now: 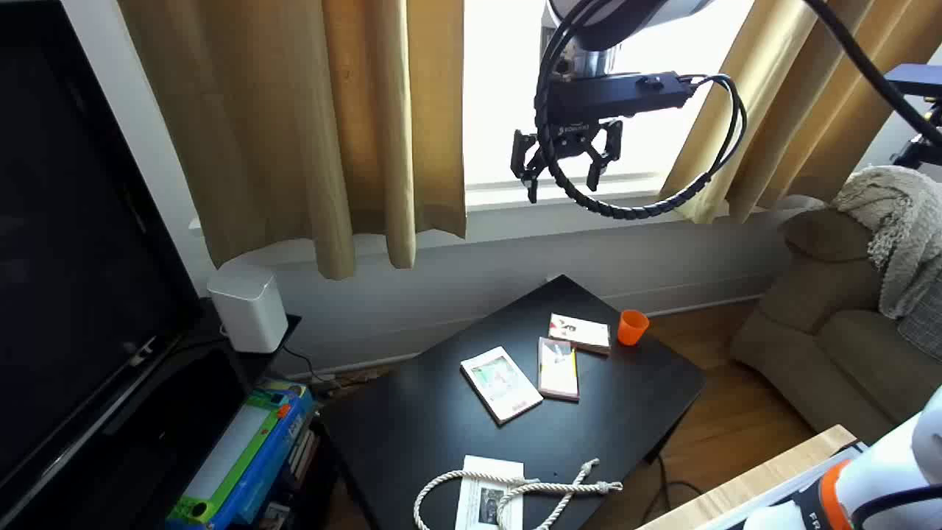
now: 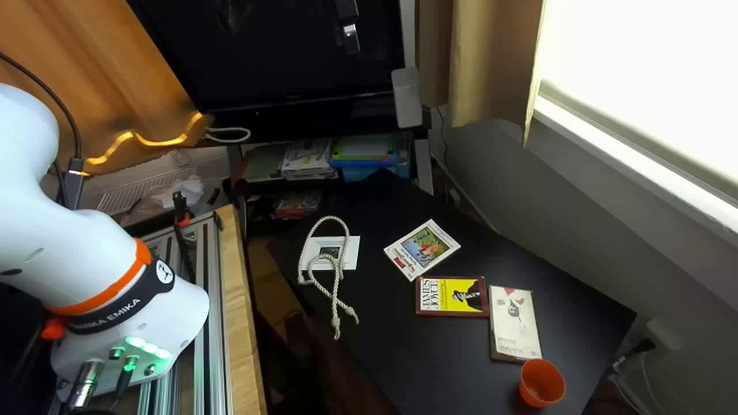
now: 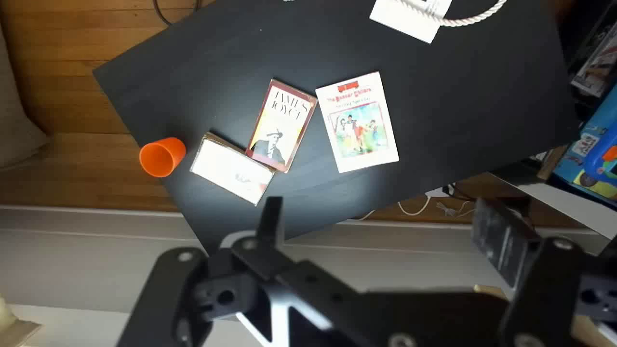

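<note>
The Boxcar book points lengthwise, title end leading, away from the empty, spread end effector.

Three books lie on the table between rope and cup

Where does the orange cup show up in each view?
In an exterior view: orange cup, right of center.
In an exterior view: orange cup, bottom right.
In the wrist view: orange cup, left of center.
Shared landmark: pale book, nearest the cup in all three.
</note>
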Robot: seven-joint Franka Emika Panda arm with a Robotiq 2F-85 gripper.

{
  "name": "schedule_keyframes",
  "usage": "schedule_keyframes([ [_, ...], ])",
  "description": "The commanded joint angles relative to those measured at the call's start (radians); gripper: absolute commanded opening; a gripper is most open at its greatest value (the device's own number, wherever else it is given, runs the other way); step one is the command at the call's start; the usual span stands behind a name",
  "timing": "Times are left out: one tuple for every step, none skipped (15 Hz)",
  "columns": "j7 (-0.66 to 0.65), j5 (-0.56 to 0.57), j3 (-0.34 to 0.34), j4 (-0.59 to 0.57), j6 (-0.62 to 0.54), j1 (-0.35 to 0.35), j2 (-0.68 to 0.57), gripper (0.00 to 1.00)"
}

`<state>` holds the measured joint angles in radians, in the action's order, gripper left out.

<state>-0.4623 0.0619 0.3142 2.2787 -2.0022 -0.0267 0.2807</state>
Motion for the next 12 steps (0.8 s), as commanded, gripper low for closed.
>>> schedule_keyframes([
  [-0.007, 0.009, -0.029, -0.002, 0.003, -0.032, -0.003, 1.00],
  [-0.007, 0.009, -0.029, -0.002, 0.003, -0.032, -0.003, 1.00],
  [-0.007, 0.009, -0.029, -0.002, 0.003, -0.032, -0.003, 1.00],
  [-0.007, 0.009, -0.029, -0.002, 0.003, -0.032, -0.003, 1.00],
  [-0.007, 0.009, -0.029, -0.002, 0.003, -0.032, -0.003, 1.00],
  [-0.007, 0.009, -0.029, -0.002, 0.003, -0.032, -0.003, 1.00],
  [-0.007, 0.009, -0.029, -0.002, 0.003, -0.032, -0.003, 1.00],
  [-0.030, 0.019, -0.031, -0.003, 0.005, -0.023, -0.021, 1.00],
  [-0.018, -0.011, -0.046, -0.001, -0.005, -0.026, -0.045, 1.00],
  [-0.033, 0.003, -0.049, 0.003, -0.011, -0.020, -0.072, 1.00],
  [-0.054, 0.016, -0.054, 0.009, -0.030, -0.014, -0.097, 1.00],
  [-0.096, 0.047, -0.056, 0.020, -0.072, -0.007, -0.122, 1.00],
])
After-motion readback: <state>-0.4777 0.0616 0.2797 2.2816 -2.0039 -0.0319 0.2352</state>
